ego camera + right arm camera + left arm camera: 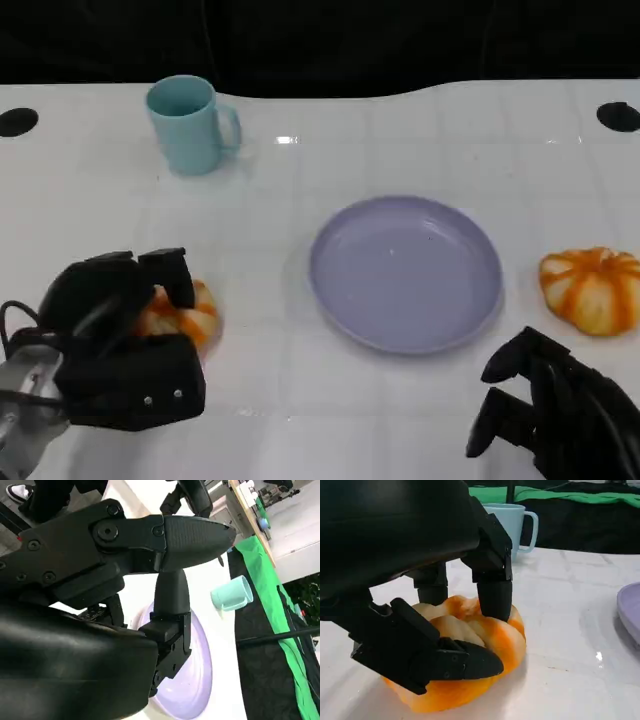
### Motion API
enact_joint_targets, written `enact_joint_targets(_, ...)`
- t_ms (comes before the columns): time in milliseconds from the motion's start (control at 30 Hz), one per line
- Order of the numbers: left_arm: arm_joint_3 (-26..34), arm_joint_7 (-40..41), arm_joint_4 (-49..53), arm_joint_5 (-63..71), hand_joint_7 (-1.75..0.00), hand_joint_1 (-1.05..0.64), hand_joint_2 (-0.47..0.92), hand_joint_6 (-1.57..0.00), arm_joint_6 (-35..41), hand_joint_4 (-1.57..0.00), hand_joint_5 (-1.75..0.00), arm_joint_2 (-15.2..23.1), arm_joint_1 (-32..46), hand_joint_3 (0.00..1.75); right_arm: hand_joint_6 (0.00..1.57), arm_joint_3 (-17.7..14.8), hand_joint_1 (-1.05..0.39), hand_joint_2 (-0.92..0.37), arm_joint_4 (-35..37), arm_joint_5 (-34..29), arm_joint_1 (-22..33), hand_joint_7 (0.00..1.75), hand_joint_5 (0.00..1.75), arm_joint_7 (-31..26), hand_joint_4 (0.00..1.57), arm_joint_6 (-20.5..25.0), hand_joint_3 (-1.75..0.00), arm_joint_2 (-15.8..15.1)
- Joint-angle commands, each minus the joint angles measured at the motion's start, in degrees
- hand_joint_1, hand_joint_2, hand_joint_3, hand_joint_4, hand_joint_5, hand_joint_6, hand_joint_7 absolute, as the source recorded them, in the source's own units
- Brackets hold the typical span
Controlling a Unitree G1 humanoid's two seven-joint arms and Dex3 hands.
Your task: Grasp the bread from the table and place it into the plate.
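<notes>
Left hand (125,340) closed around the orange-striped bread (470,660), fingers (494,592) pressing its top, thumb along its side, seemingly still on the table (300,400). Right hand (555,415) holding nothing, fingers loosely curled. Beyond the fingertips, lavender plate (405,272), then blue mug (190,125).

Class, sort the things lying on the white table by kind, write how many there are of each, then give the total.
Bread: 2, one under the left hand, one right of the plate
Plate: 1, purple
Mug: 1, light blue
Total: 4
</notes>
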Motion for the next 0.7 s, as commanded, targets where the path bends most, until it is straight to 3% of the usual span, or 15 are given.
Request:
enact_joint_targets(33,3.15,-4.69,-4.78,-5.95,-1.75,-0.2,0.64,-0.69,0.49,-0.82,-1.75,-0.38,1.08,1.02,0.43,-0.51,-0.54,-0.92,0.07,-0.02,-0.15,1.69,1.75,0.08,0.63,-0.42,-0.48,-0.71)
enact_joint_targets(167,4.5,-7.28,-8.3,-8.36,-1.75,-0.21,0.62,-0.7,1.75,-0.82,-1.75,-0.75,1.9,1.07,0.42,-0.47,-0.54,-0.92,0.21,-0.15,-0.21,1.69,1.75,-0.01,0.63,-0.52,-0.48,-0.61)
enact_joint_targets(267,5.8,-10.45,-12.84,-10.91,-1.75,-0.23,0.56,-0.72,3.48,-0.87,-1.75,-1.26,2.06,1.22,0.44,-0.43,-0.54,-0.92,0.49,-0.2,-0.28,1.69,1.75,0.15,0.64,-0.78,-0.47,-0.59)
enact_joint_targets(700,6.25,-16.38,-21.38,-11.91,-1.75,-0.21,0.5,-0.72,8.87,-0.87,-1.75,-3.64,-1.12,1.24,0.42,-0.35,-0.53,-0.92,0.7,-0.27,-0.18,1.69,1.75,0.16,0.63,-0.69,-0.49,-0.64)
